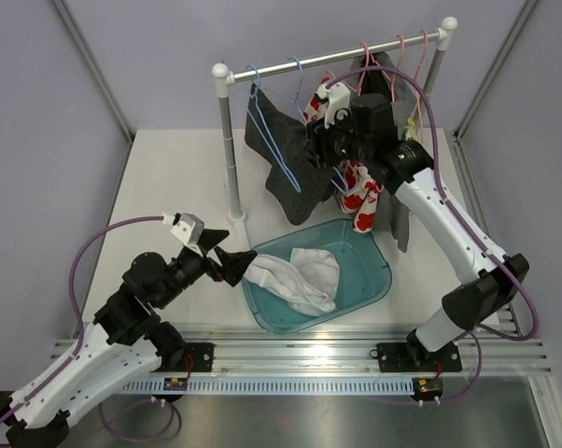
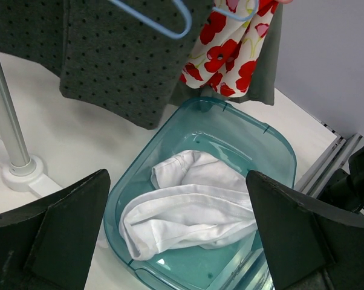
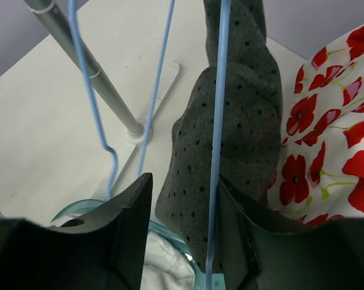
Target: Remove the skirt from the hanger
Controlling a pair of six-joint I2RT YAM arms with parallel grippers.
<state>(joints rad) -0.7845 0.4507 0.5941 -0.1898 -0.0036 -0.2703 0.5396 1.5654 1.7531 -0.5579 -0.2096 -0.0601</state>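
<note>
A grey dotted skirt (image 1: 281, 182) hangs on a light blue wire hanger (image 1: 262, 131) from the rack rail (image 1: 328, 61). My right gripper (image 1: 320, 154) is up at the skirt. In the right wrist view its jaws (image 3: 185, 205) stand apart, with a fold of the skirt (image 3: 230, 133) and the hanger wire (image 3: 217, 121) between them; the fabric lies against the right finger. My left gripper (image 1: 227, 250) is wide open and empty at the left rim of a teal bin (image 1: 379, 271). The left wrist view shows the skirt (image 2: 109, 60) hanging above the bin (image 2: 279, 145).
A white garment (image 1: 309, 275) lies in the bin, with one end over its left rim. A white garment with red poppies (image 1: 363, 201) hangs right of the skirt. Several pink hangers (image 1: 402, 47) are on the rail. The rack post (image 1: 230, 159) stands left of the skirt.
</note>
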